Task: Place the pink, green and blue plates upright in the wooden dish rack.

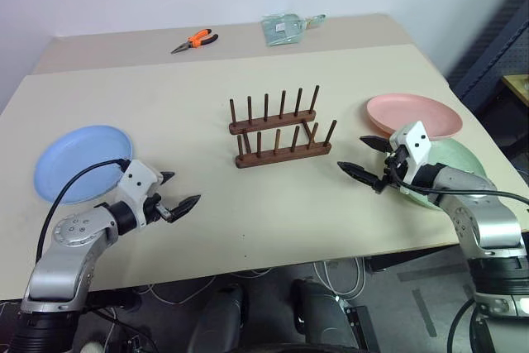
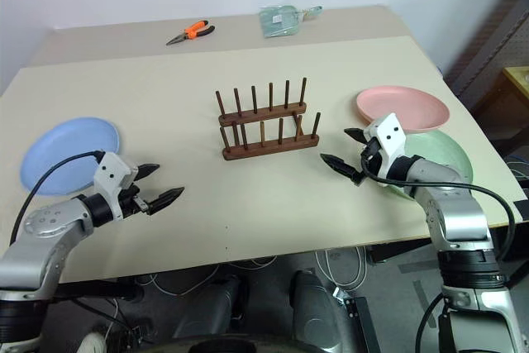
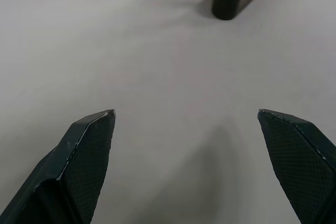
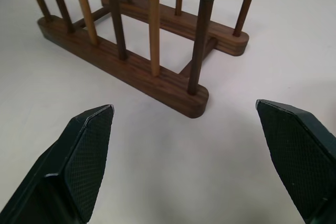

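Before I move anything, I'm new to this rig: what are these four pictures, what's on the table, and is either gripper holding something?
Two pictures come from the head camera of a humanoid robot, looking down over its arms; two come from cameras on its wrists, looking along the black fingers. On the table stands the wooden dish rack, with no plates in it. The blue plate lies flat near the left gripper. The pink plate and green plate lie flat by the right gripper, the pink one overlapping the green. Orange-handled pliers and a clear bag lie at the far edge. Both grippers are open, holding nothing.

No text, label, brand, number or sign can be read on anything here.
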